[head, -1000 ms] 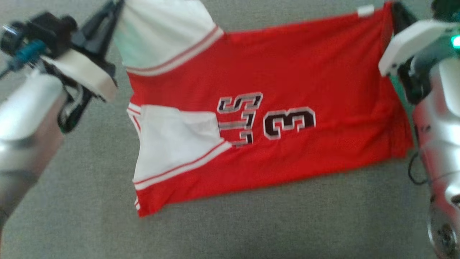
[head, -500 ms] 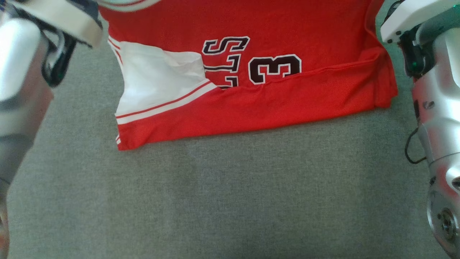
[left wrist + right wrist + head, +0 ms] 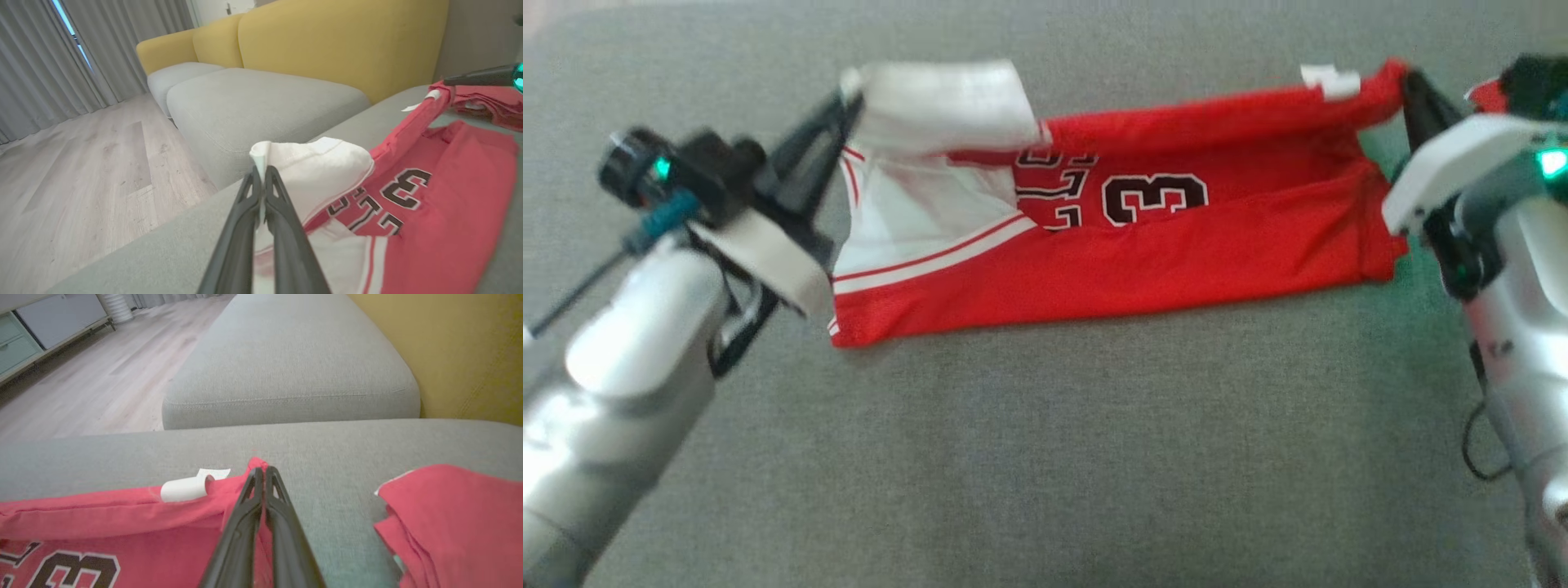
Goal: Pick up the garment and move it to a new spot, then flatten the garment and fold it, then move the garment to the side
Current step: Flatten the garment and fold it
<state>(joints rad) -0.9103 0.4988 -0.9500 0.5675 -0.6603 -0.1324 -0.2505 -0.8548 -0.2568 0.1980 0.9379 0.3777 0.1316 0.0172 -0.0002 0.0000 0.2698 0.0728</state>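
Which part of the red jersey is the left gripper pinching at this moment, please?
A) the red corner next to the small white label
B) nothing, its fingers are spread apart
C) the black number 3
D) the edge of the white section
D: in the left wrist view the left gripper has its fingers closed together on the edge of the white section of the jersey, lifting it off the grey cushion.
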